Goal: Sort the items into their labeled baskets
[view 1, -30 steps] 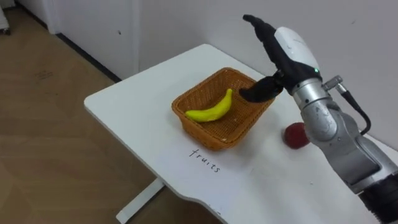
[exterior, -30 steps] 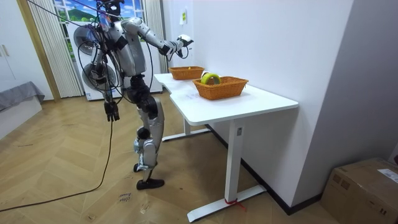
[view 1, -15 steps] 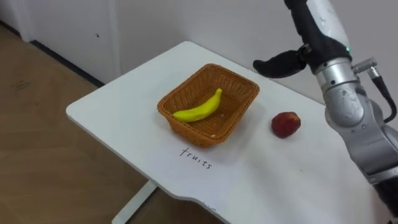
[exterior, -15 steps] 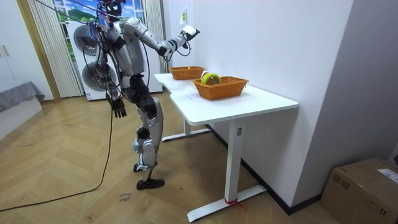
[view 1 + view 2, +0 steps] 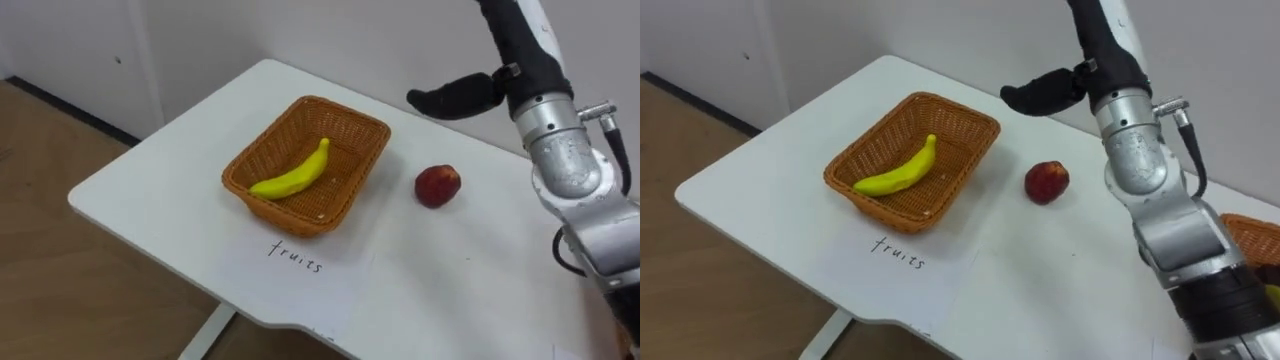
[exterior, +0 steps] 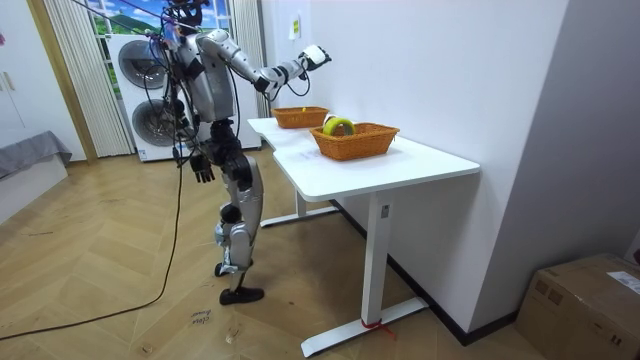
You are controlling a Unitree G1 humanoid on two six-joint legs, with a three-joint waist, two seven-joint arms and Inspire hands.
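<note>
White table top point(image 5: 150, 190) is closest to you, and its front edge runs across the bottom of the eye views. On it, close to that edge, is a small hand-written word point(image 5: 296, 257).

Just behind the word sits a brown woven basket point(image 5: 300, 220). One yellow banana point(image 5: 292, 175) lies inside it, slanted from corner to corner.

To the right of that basket a red apple point(image 5: 437, 185) rests on the bare table. It is near the basket but does not touch it, so it is not yet sorted.

Farther back and higher up is the robot's right hand point(image 5: 520, 45), lifted over the far side of the table, above the apple and not touching it. Its dark thumb point(image 5: 450, 98) sticks out sideways toward the basket. The hand looks open and holds nothing, though its fingers run off the top edge, so you cannot be fully sure.

At the far right of the right eye view you can see the rim of a second woven basket point(image 5: 1252, 235).

From the room view, the robot stands upright at the far end of the table, right arm raised. Its left hand point(image 6: 203, 165) hangs down by its hip. That hand is open.
</note>
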